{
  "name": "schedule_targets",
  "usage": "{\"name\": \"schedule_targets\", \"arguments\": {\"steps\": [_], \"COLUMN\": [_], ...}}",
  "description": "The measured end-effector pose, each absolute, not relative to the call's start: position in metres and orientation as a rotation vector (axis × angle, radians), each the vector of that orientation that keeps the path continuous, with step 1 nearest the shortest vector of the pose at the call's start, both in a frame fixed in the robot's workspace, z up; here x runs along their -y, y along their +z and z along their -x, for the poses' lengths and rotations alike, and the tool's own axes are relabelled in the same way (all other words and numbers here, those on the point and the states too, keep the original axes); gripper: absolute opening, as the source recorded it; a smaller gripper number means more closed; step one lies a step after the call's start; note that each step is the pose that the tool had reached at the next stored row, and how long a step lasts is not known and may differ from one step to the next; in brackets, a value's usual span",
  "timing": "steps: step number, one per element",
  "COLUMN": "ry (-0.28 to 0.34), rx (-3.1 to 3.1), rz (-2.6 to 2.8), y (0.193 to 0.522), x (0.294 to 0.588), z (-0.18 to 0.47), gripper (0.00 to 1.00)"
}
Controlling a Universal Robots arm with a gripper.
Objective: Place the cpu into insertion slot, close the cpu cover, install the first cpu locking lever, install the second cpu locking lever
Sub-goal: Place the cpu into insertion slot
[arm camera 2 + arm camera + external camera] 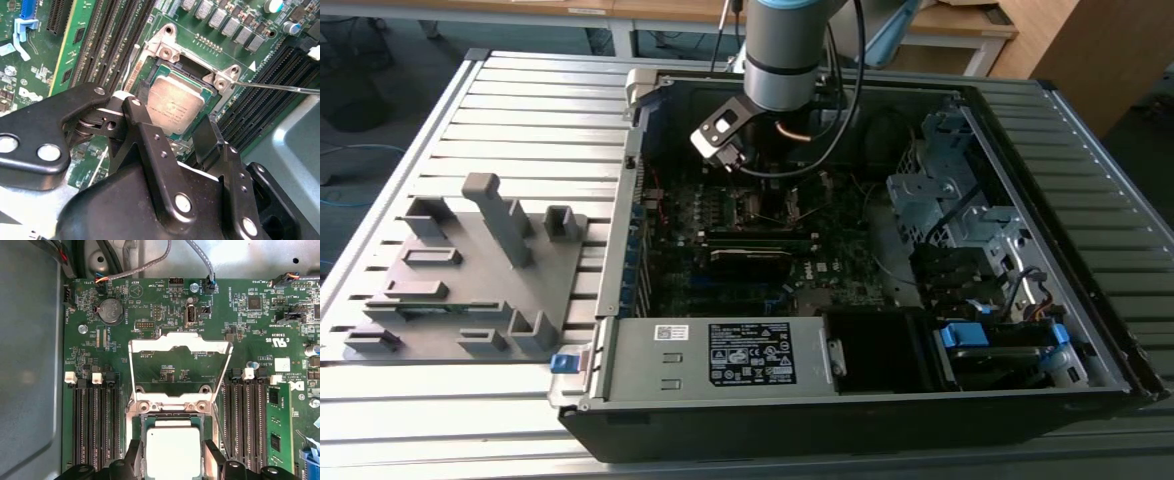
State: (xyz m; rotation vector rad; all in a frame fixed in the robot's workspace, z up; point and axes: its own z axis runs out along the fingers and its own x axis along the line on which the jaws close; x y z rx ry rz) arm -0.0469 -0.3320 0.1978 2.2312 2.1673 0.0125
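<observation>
You see the cpu [172,447] lying flat inside the insertion slot [186,64], with its dull silver top facing up. The gripper [173,461] hangs directly over the slot. Its two black fingers [134,458] are spread, one at each side of the slot, with the cpu between them. In the second wrist view a thin dark strip of the slot shows between one finger [143,94] and the edge of the cpu [177,105], so the chip is not pinched.

The cpu cover [180,341] is not closed. It stands raised from its hinge at the edge of the slot, and you can see the green board through its open centre. A thin locking lever [280,87] starts at a corner of the slot and sticks out over the black memory sockets [95,425] beside it. More such sockets [247,420] lie at the opposite side of the slot, and past them one green memory stick [277,430] is seated.

In the exterior view the arm [781,60] reaches down into the open computer case [620,300], above the slot.
</observation>
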Motion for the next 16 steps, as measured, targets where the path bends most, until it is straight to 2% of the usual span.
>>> {"name": "schedule_targets", "arguments": {"steps": [16], "ry": [0.013], "rx": [-2.167], "rz": [-2.231], "y": [0.2013], "x": [0.3320], "z": [0.0469], "gripper": [0.61]}}
